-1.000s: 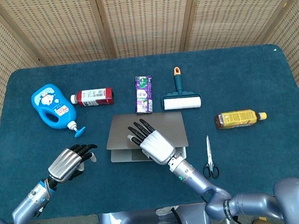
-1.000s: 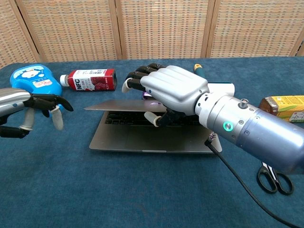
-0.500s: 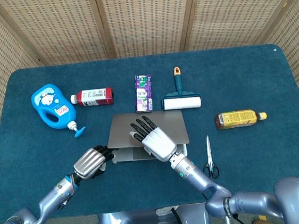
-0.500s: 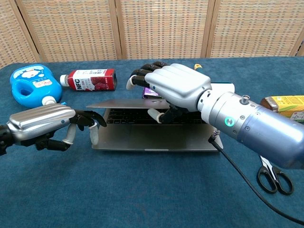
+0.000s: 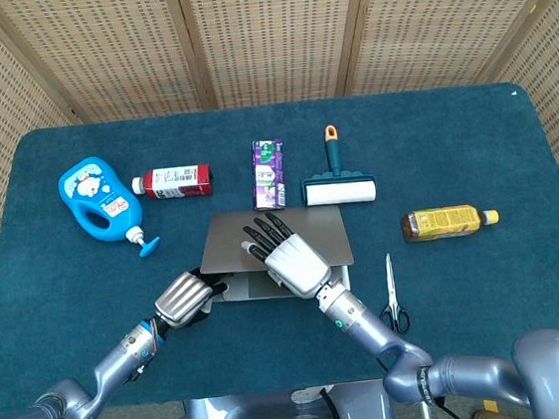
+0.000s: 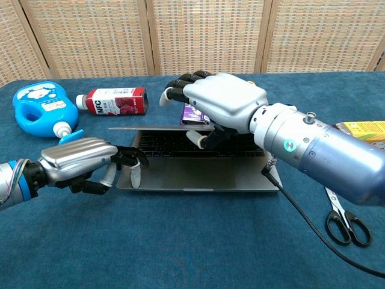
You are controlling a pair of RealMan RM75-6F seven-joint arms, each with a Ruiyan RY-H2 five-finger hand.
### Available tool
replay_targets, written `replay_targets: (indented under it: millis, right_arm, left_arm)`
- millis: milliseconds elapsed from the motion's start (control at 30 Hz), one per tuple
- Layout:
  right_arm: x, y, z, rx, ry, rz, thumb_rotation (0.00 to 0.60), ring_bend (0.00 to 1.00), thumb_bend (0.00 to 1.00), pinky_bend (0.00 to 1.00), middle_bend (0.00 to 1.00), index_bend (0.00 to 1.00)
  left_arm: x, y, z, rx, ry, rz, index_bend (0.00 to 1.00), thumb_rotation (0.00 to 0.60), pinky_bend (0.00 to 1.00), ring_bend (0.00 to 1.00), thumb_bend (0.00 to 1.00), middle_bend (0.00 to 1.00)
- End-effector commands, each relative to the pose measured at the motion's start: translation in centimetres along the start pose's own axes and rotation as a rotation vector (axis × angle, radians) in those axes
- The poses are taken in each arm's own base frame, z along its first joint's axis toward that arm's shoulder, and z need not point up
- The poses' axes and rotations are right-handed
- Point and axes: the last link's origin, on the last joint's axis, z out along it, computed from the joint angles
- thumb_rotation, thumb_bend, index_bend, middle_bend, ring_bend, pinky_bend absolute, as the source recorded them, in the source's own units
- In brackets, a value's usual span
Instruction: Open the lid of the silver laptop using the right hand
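Observation:
The silver laptop [image 5: 314, 234] [image 6: 198, 176] lies at the table's middle with its lid [image 6: 150, 127] lifted part way, so the keyboard shows. My right hand [image 5: 290, 263] [image 6: 222, 105] holds up the lid's front edge, fingers over the top and thumb underneath. My left hand [image 5: 184, 298] [image 6: 78, 159] is at the laptop's front left corner. Its fingers are curled and their tips touch the base there.
Behind the laptop lie a purple carton [image 5: 269, 176], a lint roller [image 5: 338, 188] and a red juice bottle [image 5: 173, 181]. A blue detergent jug [image 5: 99, 200] lies far left. A yellow-labelled bottle [image 5: 448, 221] and scissors [image 5: 392, 298] lie to the right.
My left hand has moved right from the open table to the laptop's front left corner. My right hand has raised the lid a little higher.

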Motion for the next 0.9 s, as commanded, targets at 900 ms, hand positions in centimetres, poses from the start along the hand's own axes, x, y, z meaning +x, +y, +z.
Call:
replay_targets:
  millis: [900]
  right_arm:
    - [5.3,5.4,6.1,-0.246,0.091,-0.024,0.6,0.05,0.64,0.06,0.17,0.22]
  left_arm:
    - [-1.3,0.2,0.8,0.016,-0.04,-0.002,0.43,0.6,0.33,0.28,1.0,0.23]
